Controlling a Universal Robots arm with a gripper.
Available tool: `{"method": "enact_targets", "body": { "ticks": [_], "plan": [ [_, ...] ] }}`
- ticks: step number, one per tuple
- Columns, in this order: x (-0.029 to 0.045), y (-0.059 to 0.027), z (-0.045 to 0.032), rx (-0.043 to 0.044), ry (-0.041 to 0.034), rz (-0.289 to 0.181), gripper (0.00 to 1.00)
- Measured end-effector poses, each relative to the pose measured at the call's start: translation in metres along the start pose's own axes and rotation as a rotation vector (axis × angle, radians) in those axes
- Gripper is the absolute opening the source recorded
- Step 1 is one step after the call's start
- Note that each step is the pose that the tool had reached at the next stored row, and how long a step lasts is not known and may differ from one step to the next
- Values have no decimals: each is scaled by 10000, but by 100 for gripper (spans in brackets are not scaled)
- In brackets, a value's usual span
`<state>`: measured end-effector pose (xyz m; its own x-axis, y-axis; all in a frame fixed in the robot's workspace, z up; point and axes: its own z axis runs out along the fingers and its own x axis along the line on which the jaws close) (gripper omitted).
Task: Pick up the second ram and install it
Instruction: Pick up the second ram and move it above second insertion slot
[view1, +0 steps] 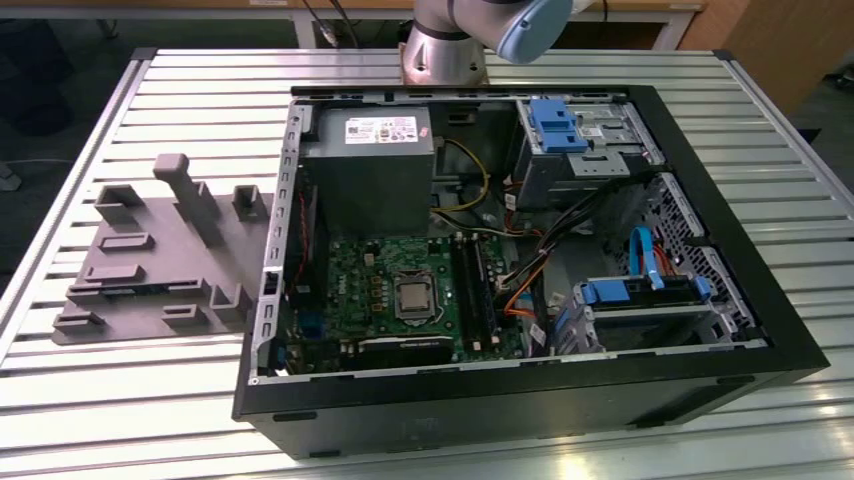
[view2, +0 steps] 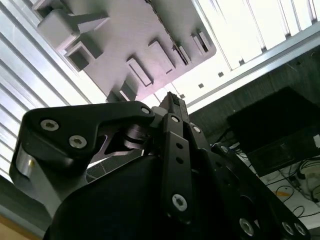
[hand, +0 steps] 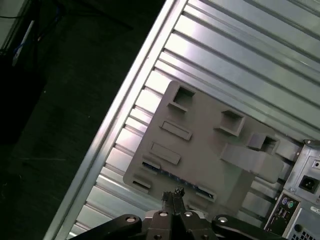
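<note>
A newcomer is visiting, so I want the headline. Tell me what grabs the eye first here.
The open computer case, its green motherboard exposed, sits mid-scene on the slatted table in the exterior view. A grey fixture lies at that view's left, and in both wrist views the black gripper points toward it, shut.

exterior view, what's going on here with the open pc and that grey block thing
An open computer case lies on a slatted metal table, with a grey fixture beside it on the exterior view's left. In both wrist views the gripper hangs above that fixture, shut, with nothing visible between its fingers. A thin dark strip in a slot along the fixture's edge looks like the second ram, not yet picked up.
</note>
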<state>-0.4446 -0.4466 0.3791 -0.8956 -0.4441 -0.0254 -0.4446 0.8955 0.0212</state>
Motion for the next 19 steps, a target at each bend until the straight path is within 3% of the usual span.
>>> {"method": "enact_targets", "body": {
  "ticks": [11, 19],
  "plan": [
    [1, 0, 10, -46, 38, -1790, 11],
    [1, 0, 11, -69, 57, -2688, 11]
  ]
}}
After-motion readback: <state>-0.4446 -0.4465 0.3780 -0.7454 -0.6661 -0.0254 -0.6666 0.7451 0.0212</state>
